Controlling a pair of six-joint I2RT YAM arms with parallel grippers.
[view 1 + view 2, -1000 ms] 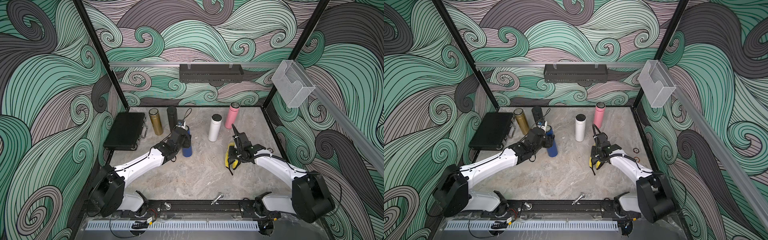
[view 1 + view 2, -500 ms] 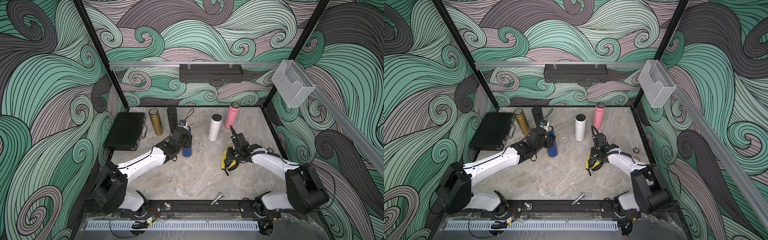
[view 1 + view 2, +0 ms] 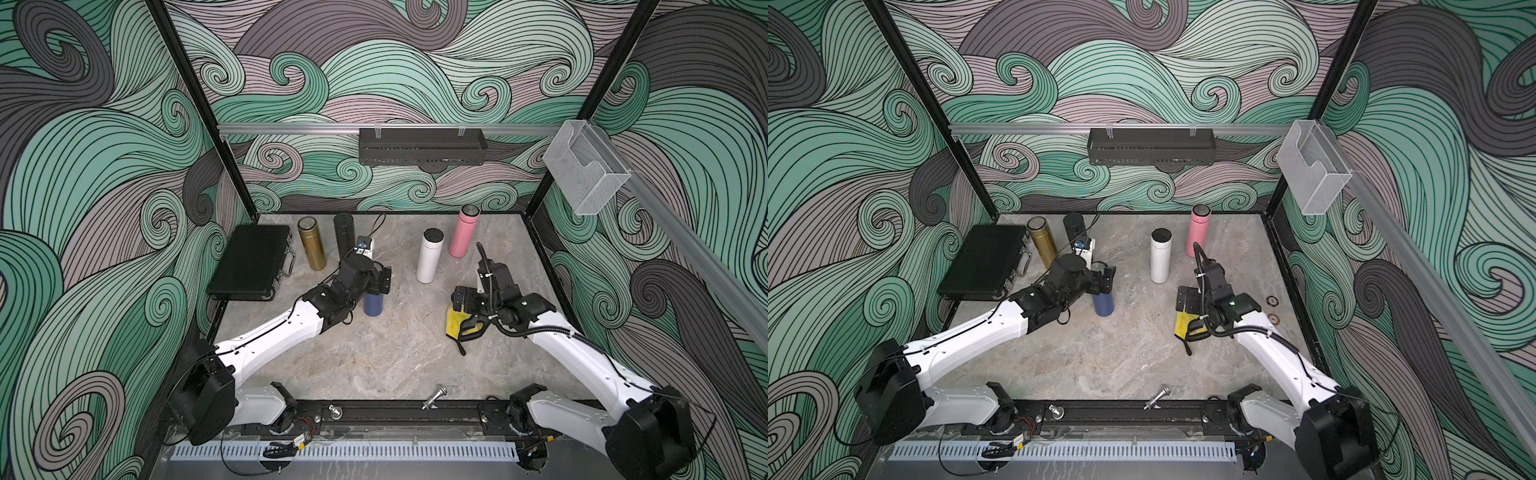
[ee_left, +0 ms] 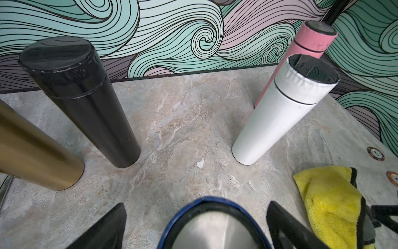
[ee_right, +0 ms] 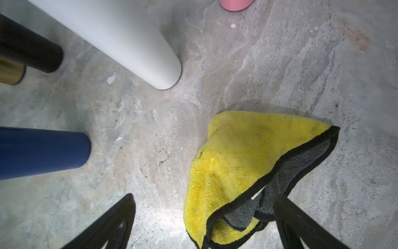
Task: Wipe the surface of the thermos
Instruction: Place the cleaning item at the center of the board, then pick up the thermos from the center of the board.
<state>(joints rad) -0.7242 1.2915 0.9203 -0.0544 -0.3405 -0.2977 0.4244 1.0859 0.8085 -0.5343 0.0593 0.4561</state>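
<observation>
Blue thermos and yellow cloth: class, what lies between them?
Only bare table separates the blue thermos from the yellow cloth, clearest in the right wrist view.

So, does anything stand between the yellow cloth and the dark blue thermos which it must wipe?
Nothing visible does. Only bare grey marble-patterned tabletop lies between the yellow microfibre cloth and the dark blue metal thermos. The white cylindrical thermos stands farther back, off that line. The left gripper, jaws open, flanks the blue thermos's top.
</observation>
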